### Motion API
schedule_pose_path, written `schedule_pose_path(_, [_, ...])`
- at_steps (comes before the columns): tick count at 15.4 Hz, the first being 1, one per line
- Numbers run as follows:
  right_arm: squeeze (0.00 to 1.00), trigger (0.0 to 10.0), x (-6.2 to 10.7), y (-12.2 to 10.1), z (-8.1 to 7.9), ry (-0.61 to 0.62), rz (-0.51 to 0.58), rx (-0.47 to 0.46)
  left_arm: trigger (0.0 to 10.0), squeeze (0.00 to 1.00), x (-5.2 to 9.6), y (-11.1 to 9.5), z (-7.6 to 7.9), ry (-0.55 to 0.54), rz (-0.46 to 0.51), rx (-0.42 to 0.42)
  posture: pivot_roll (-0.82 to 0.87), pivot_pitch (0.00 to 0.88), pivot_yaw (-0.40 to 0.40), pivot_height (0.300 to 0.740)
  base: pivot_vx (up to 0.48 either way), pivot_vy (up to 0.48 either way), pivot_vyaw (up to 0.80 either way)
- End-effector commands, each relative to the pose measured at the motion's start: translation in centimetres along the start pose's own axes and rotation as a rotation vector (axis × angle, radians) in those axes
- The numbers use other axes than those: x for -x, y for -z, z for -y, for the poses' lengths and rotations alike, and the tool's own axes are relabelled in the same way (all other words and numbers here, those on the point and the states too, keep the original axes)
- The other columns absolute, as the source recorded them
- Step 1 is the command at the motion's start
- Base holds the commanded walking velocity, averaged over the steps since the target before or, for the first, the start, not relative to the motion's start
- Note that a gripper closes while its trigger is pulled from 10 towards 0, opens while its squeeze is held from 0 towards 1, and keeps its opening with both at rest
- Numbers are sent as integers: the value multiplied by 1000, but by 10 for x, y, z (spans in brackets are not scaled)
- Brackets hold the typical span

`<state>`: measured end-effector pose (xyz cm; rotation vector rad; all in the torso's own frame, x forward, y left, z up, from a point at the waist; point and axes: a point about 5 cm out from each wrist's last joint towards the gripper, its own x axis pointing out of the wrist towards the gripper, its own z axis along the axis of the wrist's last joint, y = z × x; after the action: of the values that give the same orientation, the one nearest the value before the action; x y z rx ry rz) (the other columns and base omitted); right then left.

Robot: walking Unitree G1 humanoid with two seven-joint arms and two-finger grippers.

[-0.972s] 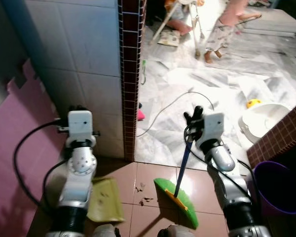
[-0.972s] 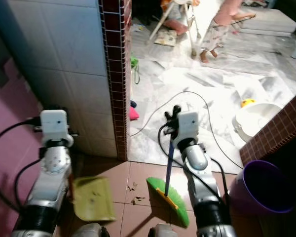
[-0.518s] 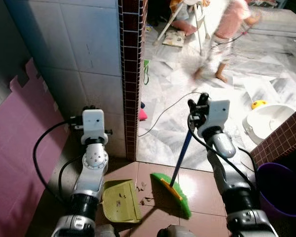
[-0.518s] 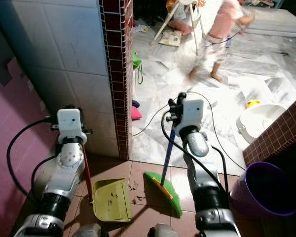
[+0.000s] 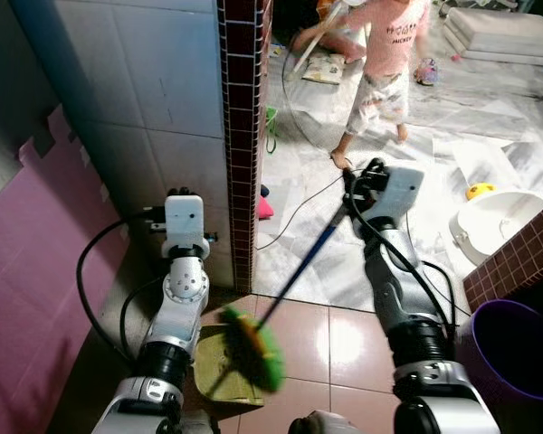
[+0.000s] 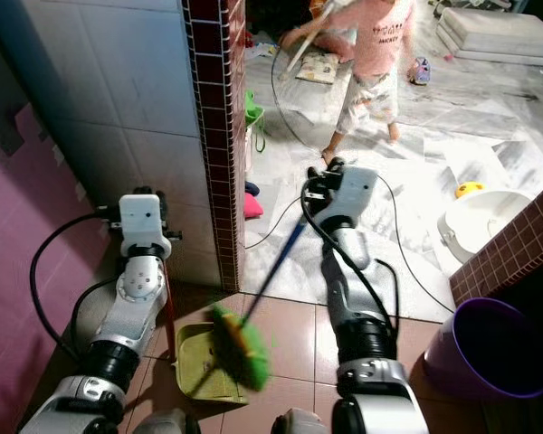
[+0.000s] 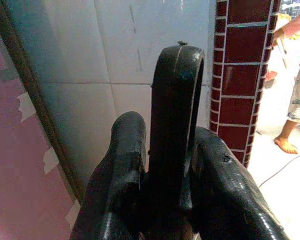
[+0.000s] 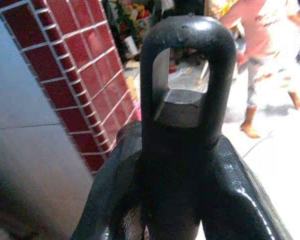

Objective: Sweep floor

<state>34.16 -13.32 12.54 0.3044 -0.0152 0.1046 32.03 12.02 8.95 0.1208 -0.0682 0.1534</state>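
My right gripper (image 5: 363, 174) is shut on the black loop end (image 8: 187, 75) of a broom's blue handle (image 5: 303, 264). The handle slants down to the left. The green and yellow broom head (image 5: 253, 349) is blurred and lies over the yellow-green dustpan (image 6: 195, 380) on the pink floor tiles. My left gripper (image 5: 182, 193) is shut on the black loop top (image 7: 176, 110) of the dustpan's upright red handle (image 6: 169, 318), close to the tiled wall. The broom head hides most of the pan's inside.
A red brick pillar (image 5: 240, 136) stands just ahead between my arms. A purple bucket (image 5: 514, 354) sits at the right by a low brick wall. On the marble floor beyond are a cable (image 5: 300, 206), a white basin (image 5: 498, 221) and a walking person (image 5: 380, 63).
The broom head has swung left from the open tiles onto the dustpan. The dustpan has shifted right toward the pillar. The person has walked closer across the marble floor.
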Motion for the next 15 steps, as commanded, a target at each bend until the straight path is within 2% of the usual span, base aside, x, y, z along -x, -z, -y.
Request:
schedule_pose_path(1, [0,10000,-4,-5,4,21,-12,-69,10000,0,-3,-4,5,6,20,5,-102,0,-8,740,0,0,0])
schedule_pose_path(3, [0,10000,-6,-9,6,31,-35,-151,10000,0,-4,-4,5,2,17,6,-108,0,-7,740,0,0,0])
schedule_pose_path(6, [0,10000,-15,-29,12,45,-19,-360,10000,0,-6,-2,4,-12,4,22,-124,0,-4,740,0,0,0])
schedule_pose_path(7, [0,10000,-18,-38,11,13,-9,-439,10000,0,-7,-2,4,-13,5,23,-130,0,-4,740,0,0,0])
schedule_pose_path(8, [0,10000,-19,-44,11,-3,1,-449,10000,0,-7,-2,5,-14,6,24,-132,0,-4,740,0,0,0])
schedule_pose_path(11, [0,10000,-21,-62,17,-23,43,-356,10000,0,-8,-2,5,-20,9,28,-134,0,-7,740,0,0,0])
schedule_pose_path(12, [0,10000,-21,-68,20,-26,68,-267,10000,0,-8,-2,4,-23,9,29,-135,0,-8,740,0,0,0])
schedule_pose_path(15, [0,10000,-19,-82,25,-33,121,-109,10000,0,-8,0,3,-30,8,31,-139,0,-7,740,0,0,0])
